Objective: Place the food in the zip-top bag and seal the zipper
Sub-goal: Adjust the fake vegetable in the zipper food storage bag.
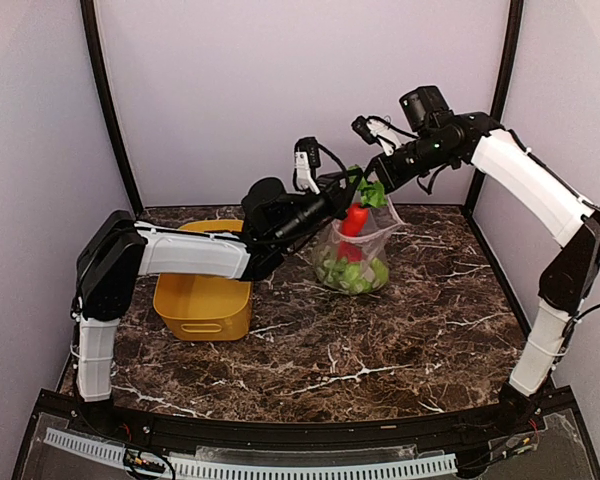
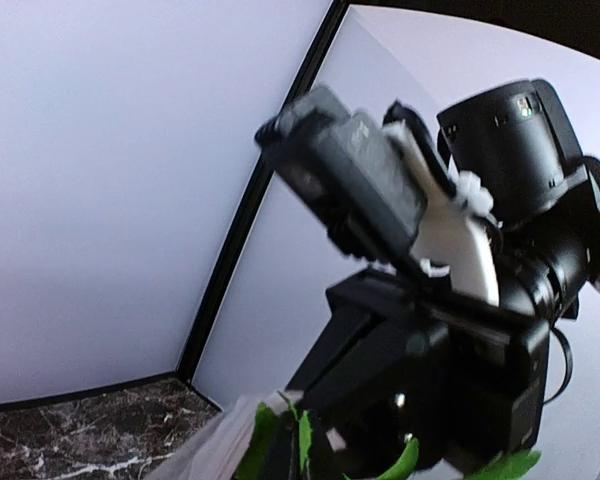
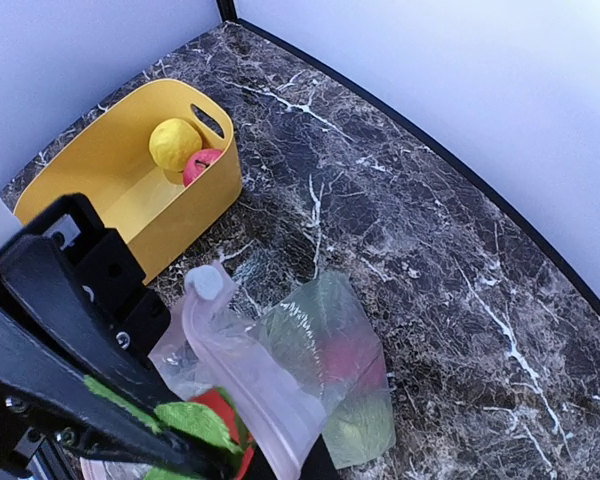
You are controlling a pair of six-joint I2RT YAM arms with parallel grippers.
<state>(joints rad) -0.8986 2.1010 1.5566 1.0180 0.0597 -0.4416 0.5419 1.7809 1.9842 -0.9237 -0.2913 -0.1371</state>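
Top external view shows both arms raised over the back of the marble table (image 1: pixel 400 340), the left gripper (image 1: pixel 342 188) and right gripper (image 1: pixel 373 184) meeting, jaws closed, at the mouth of the upright zip-top bag (image 1: pixel 378 240); what they pinch is hidden by leafy greens (image 1: pixel 370 195). A red item (image 1: pixel 354 220) pokes out of the bag above green pieces (image 1: pixel 355 277) at its bottom. Right wrist view shows the pinkish zipper (image 3: pixel 242 372) unsealed, and a lemon (image 3: pixel 175 143) and red apple (image 3: pixel 202 166) in the yellow basket (image 3: pixel 100 160) nearby.
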